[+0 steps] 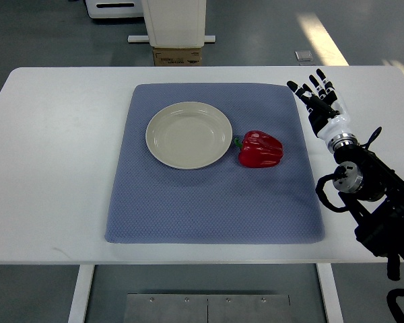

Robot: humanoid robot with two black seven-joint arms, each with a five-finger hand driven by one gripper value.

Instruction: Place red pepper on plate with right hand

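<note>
Red pepper (260, 149) lies on blue mat (215, 195), just right of empty plate (188, 134). Right hand (321, 101) hovers off mat's right edge, fingers spread, holding nothing. Best approach: swing left, wrap pepper's body, lift clear of rim.

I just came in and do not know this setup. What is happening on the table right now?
Nothing is being handled yet. The red pepper lies on the blue mat, just right of the empty plate and not on it. The robot's right hand is over the table beside the mat's right edge, fingers spread and holding nothing. The left arm is out of view.
</note>
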